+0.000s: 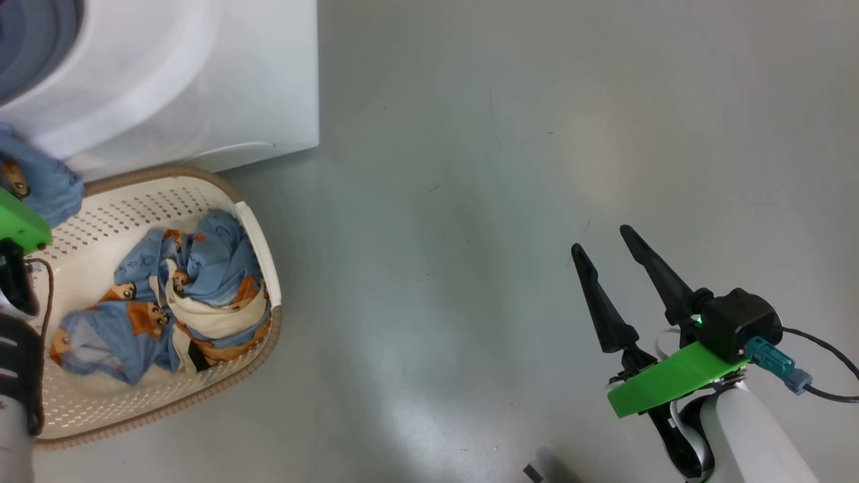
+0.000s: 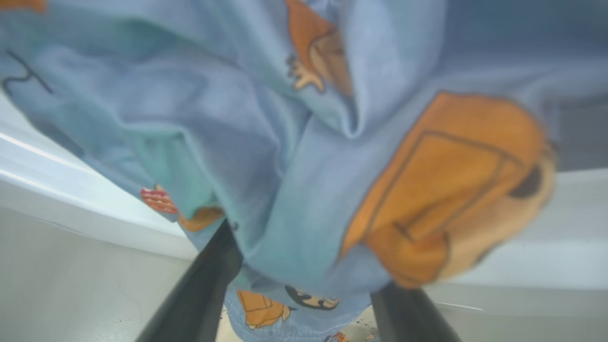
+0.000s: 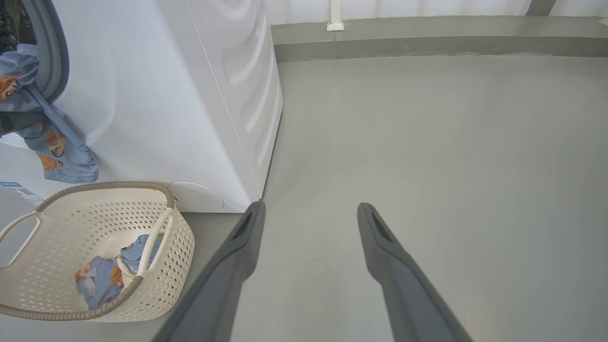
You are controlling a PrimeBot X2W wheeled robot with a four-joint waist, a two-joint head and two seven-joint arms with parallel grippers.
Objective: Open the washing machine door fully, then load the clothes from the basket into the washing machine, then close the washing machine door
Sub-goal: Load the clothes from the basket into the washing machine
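Spread left hand (image 2: 304,266) at washing machine (image 1: 201,80) mouth, far left, blue cloth (image 2: 294,142) draped across it. Other clothes (image 1: 181,295) in basket (image 1: 134,194), near side of machine. Spread empty right hand (image 1: 600,239) over floor (image 1: 470,201), well right.

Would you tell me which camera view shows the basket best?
The right wrist view: the basket shows nearly whole, with rim, both loop handles and perforated wall. The head view looks down into it, its left side cropped. The left wrist view gives a blurred cream sliver at most.
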